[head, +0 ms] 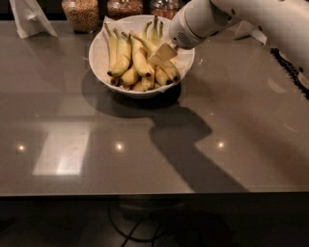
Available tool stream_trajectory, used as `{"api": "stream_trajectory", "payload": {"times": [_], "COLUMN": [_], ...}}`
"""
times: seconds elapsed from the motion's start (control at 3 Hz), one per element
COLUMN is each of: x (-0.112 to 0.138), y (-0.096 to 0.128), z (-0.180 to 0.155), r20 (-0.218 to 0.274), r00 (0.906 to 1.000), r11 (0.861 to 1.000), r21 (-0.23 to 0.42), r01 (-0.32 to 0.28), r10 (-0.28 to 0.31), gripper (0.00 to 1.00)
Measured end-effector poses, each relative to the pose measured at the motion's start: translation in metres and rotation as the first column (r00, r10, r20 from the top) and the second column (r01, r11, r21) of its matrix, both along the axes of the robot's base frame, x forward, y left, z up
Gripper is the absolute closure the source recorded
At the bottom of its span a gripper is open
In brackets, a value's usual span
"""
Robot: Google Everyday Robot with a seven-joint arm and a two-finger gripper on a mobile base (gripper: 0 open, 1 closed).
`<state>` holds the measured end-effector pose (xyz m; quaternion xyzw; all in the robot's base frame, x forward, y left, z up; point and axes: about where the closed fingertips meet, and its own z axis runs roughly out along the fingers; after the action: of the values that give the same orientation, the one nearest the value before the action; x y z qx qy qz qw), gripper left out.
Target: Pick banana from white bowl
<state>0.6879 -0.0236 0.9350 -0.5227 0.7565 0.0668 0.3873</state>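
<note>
The white bowl (98,50) stands at the back middle of the grey table and holds several yellow bananas. The long slim banana (170,71) lies slanted across the right side of the bowl, pale-green stem to the upper left and dark tip to the lower right. My gripper (163,52) reaches in from the upper right on a white arm. Its cream tip is down among the bananas, right over the middle of the long banana, and hides that part of it.
Three glass jars of grains (81,12) stand just behind the bowl. A white folded paper (29,17) is at the back left. A white object (251,31) and a dark mat (289,67) are at the right. The table's front edge (154,193) runs across below.
</note>
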Motion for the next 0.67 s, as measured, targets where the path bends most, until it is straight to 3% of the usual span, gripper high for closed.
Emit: {"api": "stream_trajectory", "payload": {"times": [0.67], "x": [0.0157], "y": [-0.0044], "z": [-0.0116], "r20": [-0.017], "r00": [0.9996], "r11": [1.000], "r21": [-0.011], "r01": [0.023], "r10": [-0.024], "gripper": [0.47]}}
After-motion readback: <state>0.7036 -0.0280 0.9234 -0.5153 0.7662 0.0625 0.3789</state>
